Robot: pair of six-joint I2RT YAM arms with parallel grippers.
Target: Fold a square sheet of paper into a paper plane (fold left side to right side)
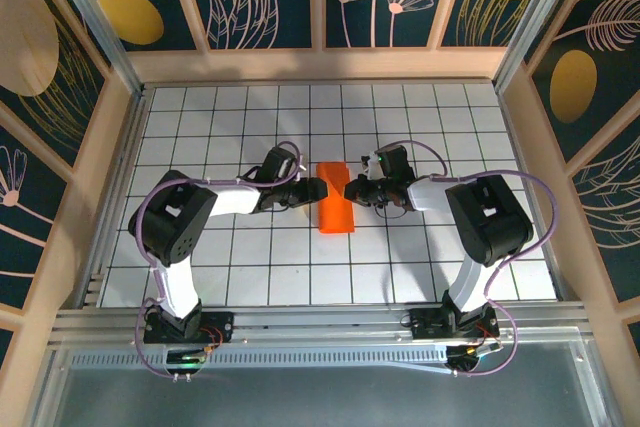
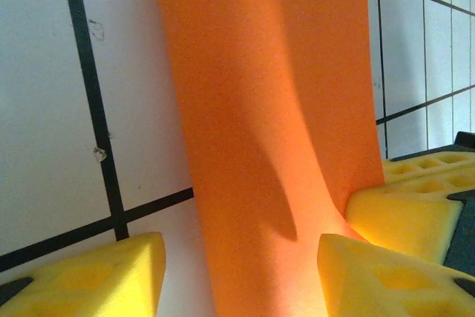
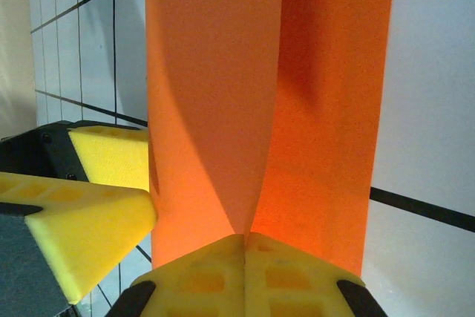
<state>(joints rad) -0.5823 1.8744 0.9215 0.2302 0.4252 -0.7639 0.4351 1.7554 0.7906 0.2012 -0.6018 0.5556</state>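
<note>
Folded orange paper point(image 1: 336, 215) mid-surface point(image 1: 240, 277). At its 9 o'clock, left jaws apart, straddling it; at 3 o'clock, right jaws clamped on its lifted edge.

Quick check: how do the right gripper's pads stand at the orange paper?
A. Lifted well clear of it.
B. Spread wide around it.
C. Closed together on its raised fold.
C: the right gripper has its pads pressed together, and the orange paper creases into their seam.
</note>
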